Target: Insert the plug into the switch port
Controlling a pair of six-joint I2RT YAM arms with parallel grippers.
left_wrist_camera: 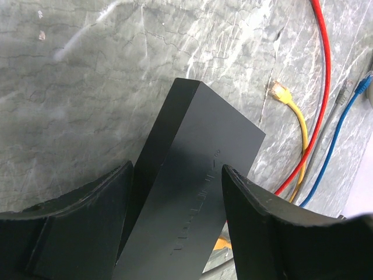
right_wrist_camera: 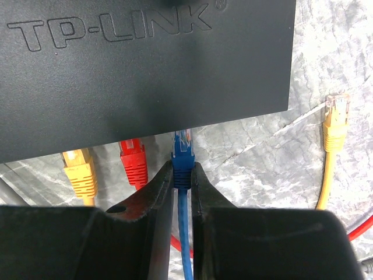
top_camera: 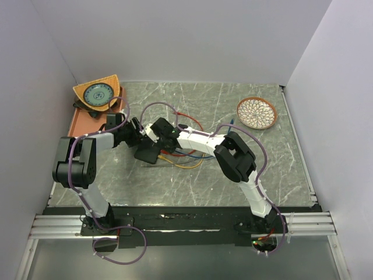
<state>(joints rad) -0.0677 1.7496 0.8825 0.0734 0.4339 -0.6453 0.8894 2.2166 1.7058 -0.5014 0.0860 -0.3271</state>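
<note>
The matte-black TP-LINK switch box (right_wrist_camera: pixel 145 64) lies mid-table (top_camera: pixel 147 153). My left gripper (left_wrist_camera: pixel 178 198) straddles it, with fingers (left_wrist_camera: pixel 99 216) on both long sides, and is still closing. My right gripper (right_wrist_camera: pixel 182 169) is shut on a blue plug (right_wrist_camera: pixel 183 156). The plug's clear tip sits at the box's near edge. The port row is hidden under that edge. A yellow plug (right_wrist_camera: pixel 80 172) and a red plug (right_wrist_camera: pixel 133 160) run in under the same edge to the left. In the top view both grippers meet at the box, the left (top_camera: pixel 139 139) and the right (top_camera: pixel 165 135).
A loose yellow plug (right_wrist_camera: pixel 336 119) lies right of the box. Red (left_wrist_camera: pixel 323 76), yellow (left_wrist_camera: pixel 300 125) and blue (left_wrist_camera: pixel 338 134) cables trail over the marble. An orange tray (top_camera: pixel 77 123) and a teal plate (top_camera: pixel 98 93) are at the back left. A patterned bowl (top_camera: pixel 257 112) is at the back right.
</note>
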